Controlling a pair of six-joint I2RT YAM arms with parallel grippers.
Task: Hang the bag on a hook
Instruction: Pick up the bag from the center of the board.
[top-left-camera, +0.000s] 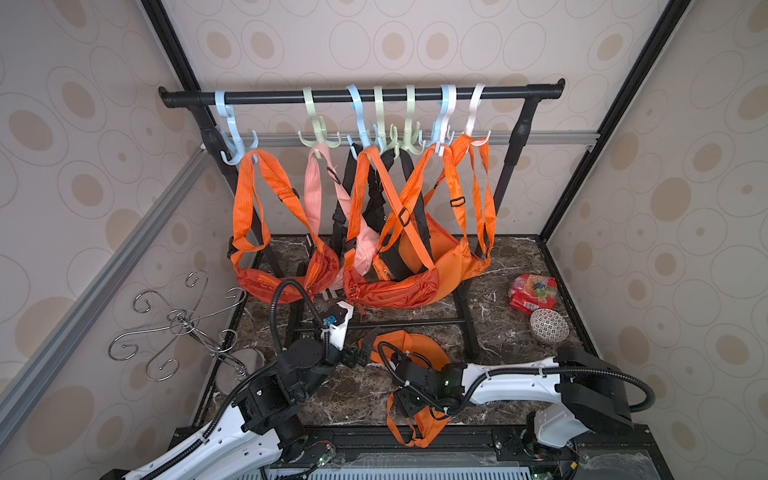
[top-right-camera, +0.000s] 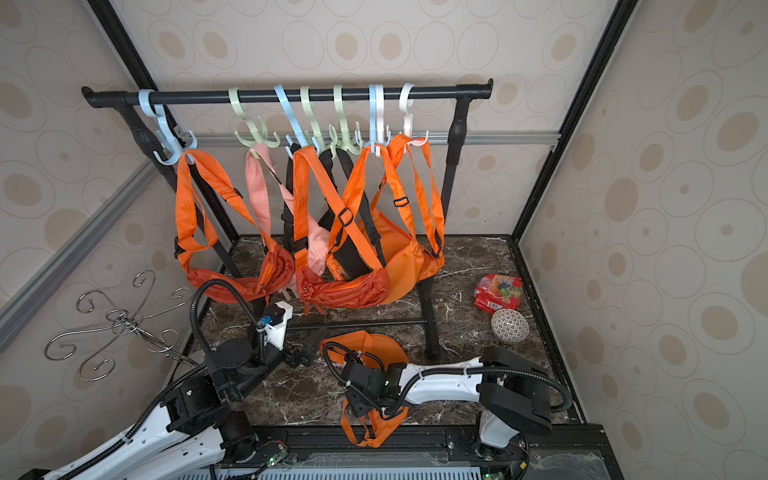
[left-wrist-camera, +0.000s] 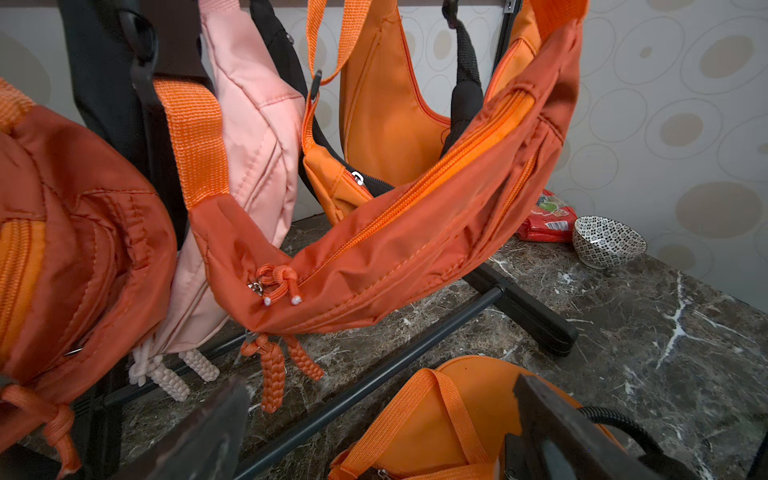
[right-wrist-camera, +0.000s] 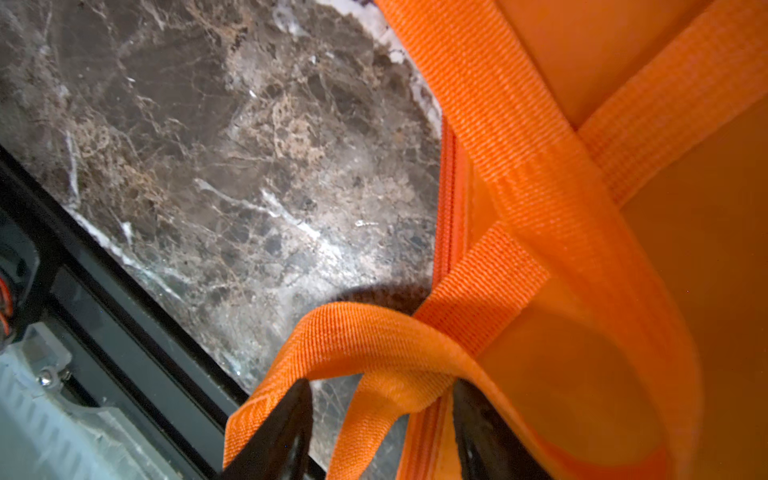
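The orange bag (top-left-camera: 419, 348) (top-right-camera: 384, 347) lies flat on the marble table in front of the rack; its strap (top-left-camera: 411, 432) loops over the table's front edge. My right gripper (top-left-camera: 409, 405) (right-wrist-camera: 382, 386) points down at the bag's near end. Its jaws stand apart, and the strap (right-wrist-camera: 519, 124) is draped across both fingertips and folded between them. My left gripper (top-left-camera: 357, 355) (left-wrist-camera: 378, 388) is open and empty just left of the bag (left-wrist-camera: 478, 399). Pastel hooks (top-left-camera: 473, 120) hang from the black rail (top-left-camera: 270, 97).
Several orange bags (top-left-camera: 390, 291), a pink one (top-left-camera: 368, 249) and a black one hang low from the hooks. The rack's foot bar (top-left-camera: 407, 323) runs just behind the lying bag. A wire hook stand (top-left-camera: 183, 324) stands at left; a patterned bowl (top-left-camera: 548, 326) and red packet (top-left-camera: 534, 293) sit at right.
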